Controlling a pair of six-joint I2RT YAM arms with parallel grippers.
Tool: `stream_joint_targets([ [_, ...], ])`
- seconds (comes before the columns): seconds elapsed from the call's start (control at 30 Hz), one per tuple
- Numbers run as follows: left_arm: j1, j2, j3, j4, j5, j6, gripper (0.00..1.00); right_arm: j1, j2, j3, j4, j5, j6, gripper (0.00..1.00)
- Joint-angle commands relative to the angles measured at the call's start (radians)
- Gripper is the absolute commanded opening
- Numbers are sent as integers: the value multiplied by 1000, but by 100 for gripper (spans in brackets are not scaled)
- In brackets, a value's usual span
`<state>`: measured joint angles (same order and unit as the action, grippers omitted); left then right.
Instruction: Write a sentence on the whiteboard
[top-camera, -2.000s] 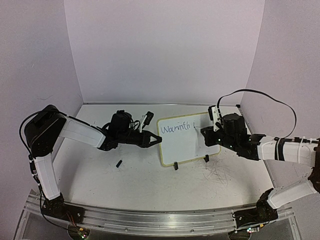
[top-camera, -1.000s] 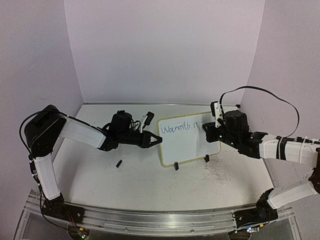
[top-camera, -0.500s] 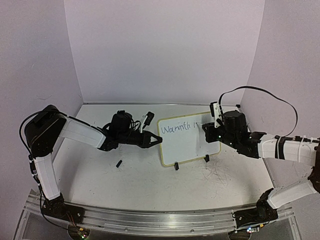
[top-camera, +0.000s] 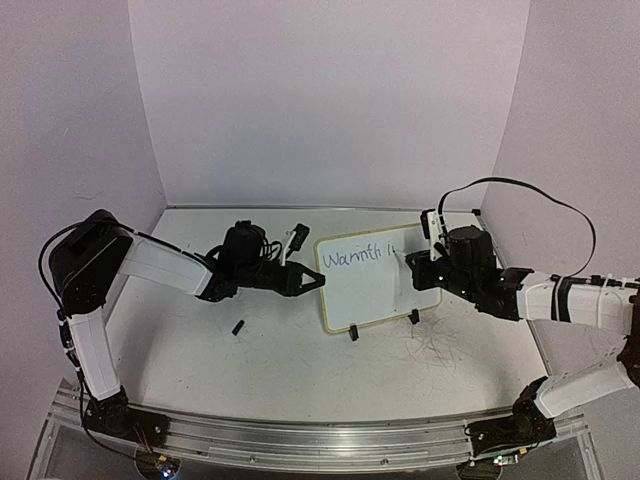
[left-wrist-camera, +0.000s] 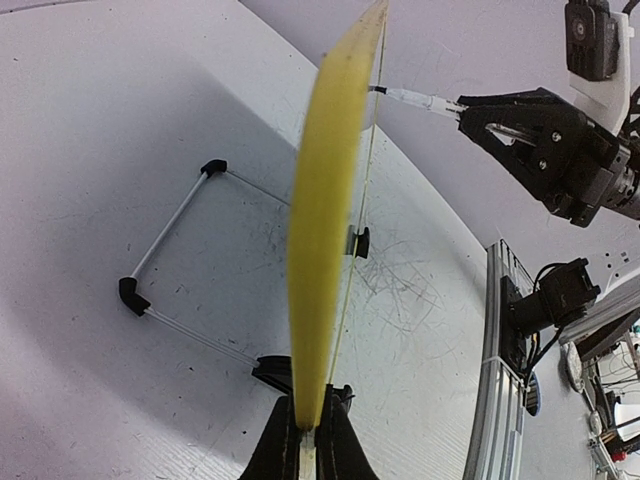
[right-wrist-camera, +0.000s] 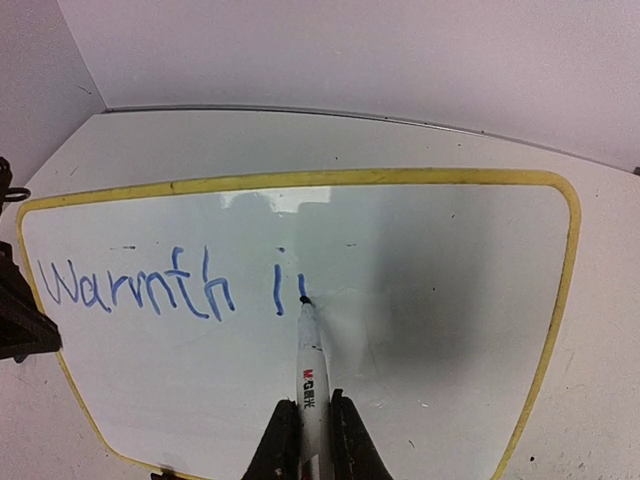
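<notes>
Right wrist view first: close to the camera, the right gripper (right-wrist-camera: 308, 430) has its two fingers squeezed on the marker (right-wrist-camera: 309, 350), which points up and away. The dark tip touches the whiteboard (right-wrist-camera: 450, 300) just right of the little "i". The sentence (right-wrist-camera: 140, 285) so far reads "Warmth i" in blue, with one more short stroke begun. Lots of white space lies to the right and below the words.

Left wrist view: the left gripper (left-wrist-camera: 310, 415) is pinched on the yellow edge of the whiteboard, seen side-on. The whiteboard stands tilted up on a thin wire stand (left-wrist-camera: 127, 294) with black corners. Beyond it, the marker reaches in from the other arm.

From above, the whiteboard sits in the middle of the table (top-camera: 250, 370), between both arms. A small black bit (top-camera: 239, 327) lies loose near the left arm; I cannot tell what it is.

The job now looks like finishing the "n" after the "i". To do it well, I think the tip should press only softly, because a hard push could rock the whiteboard back on its stand. The left arm should hold firm while the pen moves. The new letter should be as tall as the others and sit on the same line. Short, slow strokes would make a clean line. Lifting the tip between words would stop stray marks.
</notes>
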<state>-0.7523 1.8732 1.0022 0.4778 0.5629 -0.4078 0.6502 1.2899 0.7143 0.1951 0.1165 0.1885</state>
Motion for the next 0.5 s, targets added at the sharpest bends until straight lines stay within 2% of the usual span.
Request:
stream_joint_targets([
  [0.0,-22,15,38,-27,0,17,0,-5,-28,-20,3,-2,15,0],
  [0.47,-25,18,44,-32,-2,17,0,-6,-1,3,44,3,23,0],
])
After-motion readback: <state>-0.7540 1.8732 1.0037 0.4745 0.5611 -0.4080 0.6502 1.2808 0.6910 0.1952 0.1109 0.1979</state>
